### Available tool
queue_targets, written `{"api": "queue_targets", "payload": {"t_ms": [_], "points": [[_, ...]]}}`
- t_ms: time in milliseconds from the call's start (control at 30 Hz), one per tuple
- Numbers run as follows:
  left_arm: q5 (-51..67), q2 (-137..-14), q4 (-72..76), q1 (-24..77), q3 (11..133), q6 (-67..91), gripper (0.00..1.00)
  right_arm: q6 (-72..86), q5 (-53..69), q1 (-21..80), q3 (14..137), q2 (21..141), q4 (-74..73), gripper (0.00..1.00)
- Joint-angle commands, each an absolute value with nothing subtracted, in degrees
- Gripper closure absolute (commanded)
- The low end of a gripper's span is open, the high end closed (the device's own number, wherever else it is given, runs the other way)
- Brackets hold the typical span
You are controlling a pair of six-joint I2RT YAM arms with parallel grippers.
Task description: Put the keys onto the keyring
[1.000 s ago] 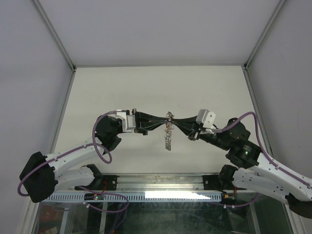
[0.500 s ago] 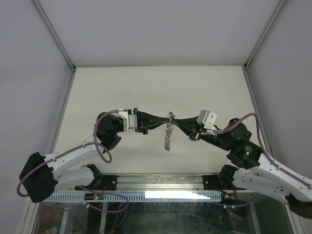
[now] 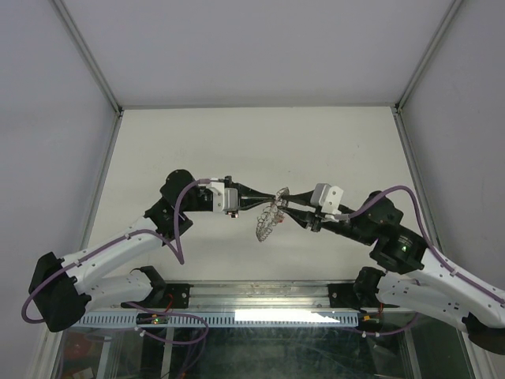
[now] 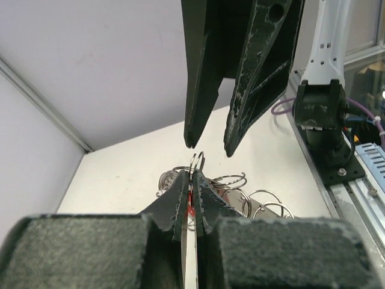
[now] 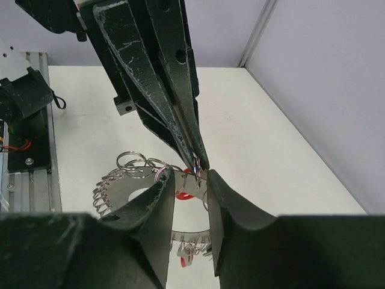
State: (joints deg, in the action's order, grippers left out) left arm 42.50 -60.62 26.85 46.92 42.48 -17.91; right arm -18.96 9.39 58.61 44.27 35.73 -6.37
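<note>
Robotics lab test cell, as I read it from here. Bare pale surface (image 3: 197,142) boxed by plain white panels (image 3: 252,47) on aluminium posts (image 3: 87,51). Arms (image 3: 118,251) bolted to an aluminium rail (image 3: 260,296), purple cables (image 3: 170,246) exposed.

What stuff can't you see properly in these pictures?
- Top view: the single keys on the keyring are too small to tell apart.
- Left wrist view: the left end effector hides what it pinches. Only the end of a metal ring shows.
- Right wrist view: the open right end effector covers part of the keyring.
</note>
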Motion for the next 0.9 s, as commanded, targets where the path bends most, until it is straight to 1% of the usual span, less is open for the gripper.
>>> {"api": "queue_targets", "payload": {"t_ms": [0,267,467,667,867], "points": [[42.31,-58.93,17.16,47.31,48.02,-25.96,1.0,-22.11,8.11,58.91,48.91,35.56,-10.43,0.69],[41.4,-61.0,1.71,47.34,55.1,-34.9,1.0,-24.17,7.18,58.89,53.57,39.59,-18.52,0.68],[39.9,-62.93,-8.27,47.45,59.66,-40.17,1.0,-23.91,6.03,58.89,55.38,41.48,-20.34,0.69],[37.7,-64.43,-14.7,48.28,63.36,-44.32,1.0,-24.08,5.1,58.89,55.93,43.74,-20.5,0.69],[36.46,-65.28,-17.51,49.79,65.15,-46.19,1.0,-24.44,4.28,58.89,55.77,45.56,-20.2,0.69]]}}
